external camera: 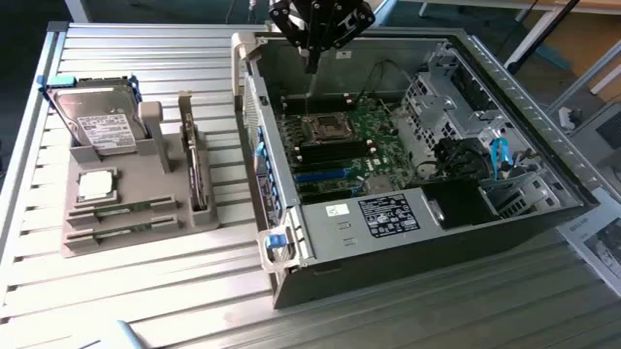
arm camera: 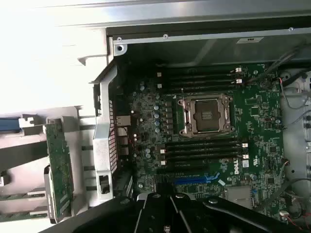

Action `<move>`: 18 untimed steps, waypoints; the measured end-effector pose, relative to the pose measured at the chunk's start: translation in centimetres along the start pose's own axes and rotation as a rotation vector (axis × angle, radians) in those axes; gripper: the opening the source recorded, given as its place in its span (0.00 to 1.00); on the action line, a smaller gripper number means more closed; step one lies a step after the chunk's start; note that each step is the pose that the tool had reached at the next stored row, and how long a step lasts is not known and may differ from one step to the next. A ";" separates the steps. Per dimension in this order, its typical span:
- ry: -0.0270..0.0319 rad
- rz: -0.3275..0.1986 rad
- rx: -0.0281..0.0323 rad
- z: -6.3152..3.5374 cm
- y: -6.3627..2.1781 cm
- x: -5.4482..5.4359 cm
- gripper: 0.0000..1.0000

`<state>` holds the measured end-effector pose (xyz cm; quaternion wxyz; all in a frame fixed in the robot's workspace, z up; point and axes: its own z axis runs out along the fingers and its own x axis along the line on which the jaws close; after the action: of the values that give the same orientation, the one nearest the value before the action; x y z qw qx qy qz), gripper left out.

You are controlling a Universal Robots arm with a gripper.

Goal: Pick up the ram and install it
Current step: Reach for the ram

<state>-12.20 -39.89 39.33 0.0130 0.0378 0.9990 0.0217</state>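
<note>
On the slatted bench (external camera: 145, 305), at the left in the exterior view, stands a grey holder (external camera: 145, 182). In its front slots lie two green strips, the nearer ram (external camera: 118, 234) and the second ram (external camera: 124, 211). Behind them sit the square processor chip (external camera: 97, 185) and the hard drive (external camera: 97, 123), with the expansion card (external camera: 194, 156) upright at the holder's edge towards the computer case (external camera: 408, 254).

Farther off, the gripper (external camera: 310, 70) hangs over the far part of the open case, above the motherboard (external camera: 350, 138) and well apart from both strips. I cannot tell how its jaws stand, and no strip is seen in them. I judge the pick-up not yet done. It calls for a grip on a thin strip seated low between the holder's walls.

The wrist view looks straight down past the gripper (arm camera: 170, 218) onto the motherboard (arm camera: 146, 126). It makes plain the open processor socket (arm camera: 206, 114) and the black memory slots (arm camera: 199, 148) beside it, all unfilled. The exterior view gives the holder's layout and the gripper's height.
</note>
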 end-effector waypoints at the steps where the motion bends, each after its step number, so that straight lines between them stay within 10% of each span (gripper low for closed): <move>1: 0.0000 0.000 0.0000 0.01 -0.02 0.3 0.10; 4: -0.0003 0.000 -0.0001 0.00 -0.28 3.7 0.10; 18: -0.0005 0.000 -0.0001 0.06 -0.98 12.8 0.10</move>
<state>-25.01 -39.90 38.91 0.0133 0.0379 0.9990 0.0217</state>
